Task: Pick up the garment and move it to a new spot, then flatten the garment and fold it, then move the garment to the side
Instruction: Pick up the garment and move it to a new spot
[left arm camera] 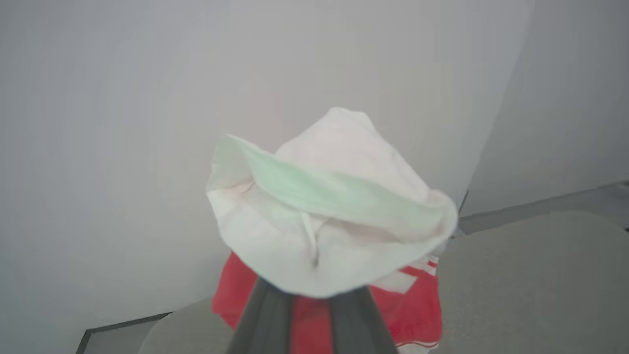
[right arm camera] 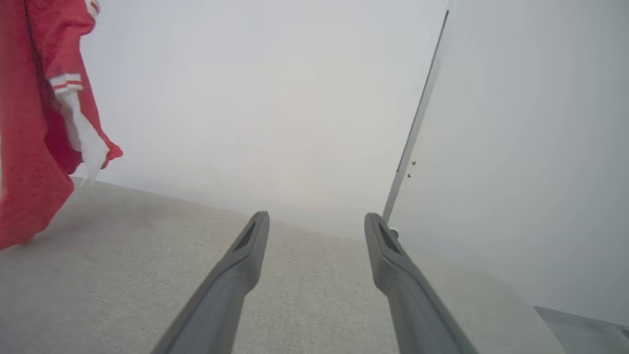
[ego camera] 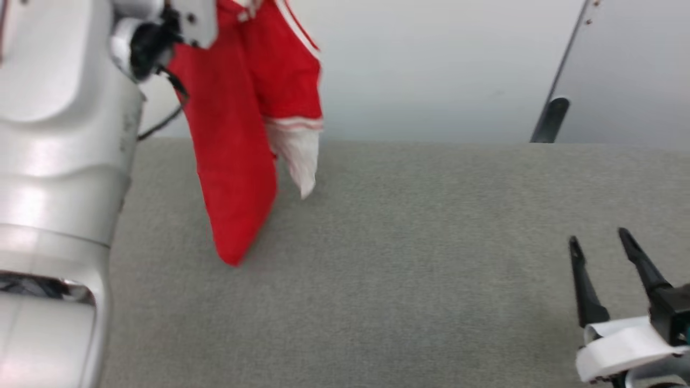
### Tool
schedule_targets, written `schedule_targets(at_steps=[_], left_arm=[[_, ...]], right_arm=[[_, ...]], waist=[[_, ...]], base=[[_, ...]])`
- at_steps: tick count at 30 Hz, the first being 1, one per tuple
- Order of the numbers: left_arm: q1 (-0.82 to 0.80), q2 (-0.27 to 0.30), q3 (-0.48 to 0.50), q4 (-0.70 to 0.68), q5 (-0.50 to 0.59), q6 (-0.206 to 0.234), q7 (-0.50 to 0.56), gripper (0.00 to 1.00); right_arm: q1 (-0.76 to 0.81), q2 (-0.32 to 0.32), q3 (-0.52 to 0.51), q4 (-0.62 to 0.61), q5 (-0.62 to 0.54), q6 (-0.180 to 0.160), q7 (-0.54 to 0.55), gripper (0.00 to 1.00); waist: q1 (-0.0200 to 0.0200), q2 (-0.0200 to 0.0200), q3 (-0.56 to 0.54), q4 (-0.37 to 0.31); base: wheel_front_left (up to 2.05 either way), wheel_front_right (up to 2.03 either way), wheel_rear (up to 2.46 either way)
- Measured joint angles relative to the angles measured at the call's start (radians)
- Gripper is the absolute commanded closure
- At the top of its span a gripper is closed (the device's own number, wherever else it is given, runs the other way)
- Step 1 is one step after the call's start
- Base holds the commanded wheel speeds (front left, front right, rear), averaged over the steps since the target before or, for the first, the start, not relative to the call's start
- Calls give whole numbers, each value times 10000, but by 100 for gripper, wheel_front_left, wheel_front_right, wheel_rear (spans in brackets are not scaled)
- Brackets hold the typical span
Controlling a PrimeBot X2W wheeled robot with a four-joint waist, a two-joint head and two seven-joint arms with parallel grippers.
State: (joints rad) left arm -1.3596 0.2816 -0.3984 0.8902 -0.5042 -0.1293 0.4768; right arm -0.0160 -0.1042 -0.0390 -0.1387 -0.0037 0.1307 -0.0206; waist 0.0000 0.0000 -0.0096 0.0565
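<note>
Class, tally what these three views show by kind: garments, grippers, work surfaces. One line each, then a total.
Garments: 1, red jersey T-shirt with white sleeves, hanging.
Grippers: 2, left gripper shut on the T-shirt, right gripper with dark fingers apart.
Work surfaces: 1, grey fabric-covered table.
Total: 4.

Head looks down, wrists wallward (left apparently nearest), all sharing the garment [ego camera: 237,161].

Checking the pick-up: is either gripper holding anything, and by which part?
The left gripper pinches the red jersey by bunched white fabric, probably a sleeve; the rest hangs down. The right gripper is open and empty.
</note>
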Motion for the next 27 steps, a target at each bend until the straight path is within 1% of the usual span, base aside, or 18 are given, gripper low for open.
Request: schedule_targets(at_steps=[5,9,11,16,19,22,27], left_arm=[[718,-368,-360,-1271,-767,0,782,100],[1443,-560,-566,-2376,-1055,8,1444,100],[1919,-698,-669,-2976,-1212,81,1791,100],[3259,-788,-957,-4489,-1425,508,2493,100],[4145,-736,-1151,-5219,-1521,784,2867,100],[5072,-598,-1338,-5659,-1615,1035,3154,100],[6365,-470,-1603,-5749,-1718,1283,3354,100]], right_arm=[[314,-77,-673,-171,-90,0,104,0],[575,-121,-1149,-382,-153,0,222,0],[697,-148,-1398,-474,-155,0,290,0],[932,-127,-1810,-583,-238,0,380,0],[935,-61,-1825,-579,-242,0,372,0],[1053,63,-1818,-575,-255,0,382,0],[1081,176,-1779,-399,-255,0,297,0]], waist=[[0,1,-266,-469],[0,0,-418,-867],[0,0,-474,-1075],[0,1,-531,-1605],[0,0,-509,-1935],[0,0,-452,-2262],[0,1,-305,-2744]], base=[[0,0,0],[0,0,0],[0,0,0],[0,0,0],[0,0,0],[0,0,0],[0,0,0]])
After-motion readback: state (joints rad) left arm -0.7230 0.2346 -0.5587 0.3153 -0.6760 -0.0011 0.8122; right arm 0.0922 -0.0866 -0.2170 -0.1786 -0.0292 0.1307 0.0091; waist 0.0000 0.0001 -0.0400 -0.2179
